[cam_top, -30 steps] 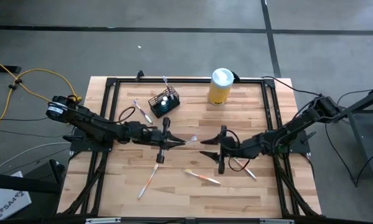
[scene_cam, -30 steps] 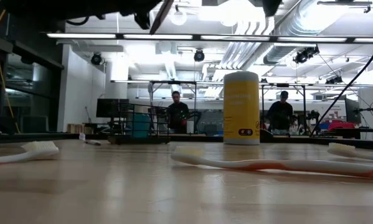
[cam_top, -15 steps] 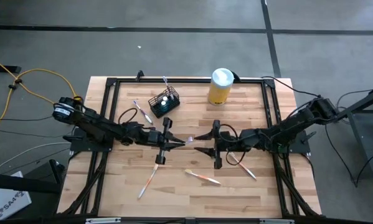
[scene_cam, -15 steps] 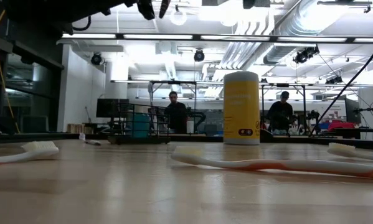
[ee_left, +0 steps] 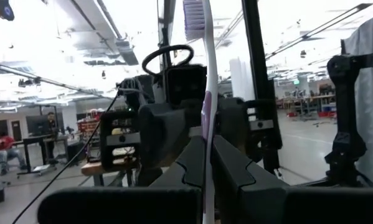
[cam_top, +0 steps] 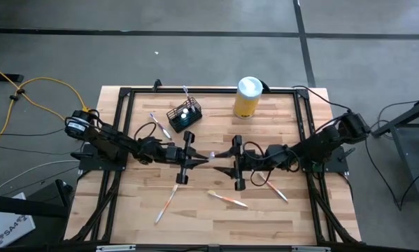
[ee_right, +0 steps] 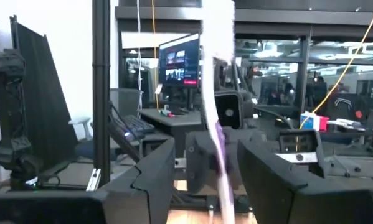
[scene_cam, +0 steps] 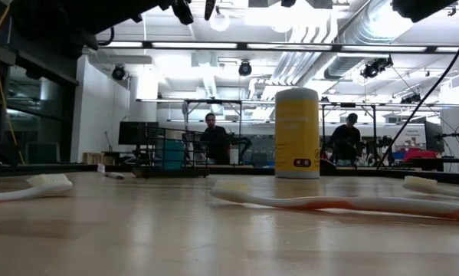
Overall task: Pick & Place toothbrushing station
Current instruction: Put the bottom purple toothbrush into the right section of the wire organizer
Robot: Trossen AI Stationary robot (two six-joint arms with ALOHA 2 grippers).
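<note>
High view, we see a wooden bench [cam_top: 279, 217], black mesh toothbrushing station [cam_top: 185, 116] near its far edge, yellow canister [cam_top: 247, 97] beside, left claw [cam_top: 204, 159] clamped on a purple toothbrush [ee_left: 206, 118], right claw [cam_top: 222, 162] apart around it, workshop beyond.

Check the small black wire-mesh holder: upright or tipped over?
Upright. In the high view the small black wire-mesh holder shows its open top facing up, with white-handled items standing inside it.

bright ceiling lights [scene_cam: 290, 11] glare overhead; the near worktop [scene_cam: 137, 238] blurs, and the purple toothbrush [ee_right: 218, 146] looks smeared.
</note>
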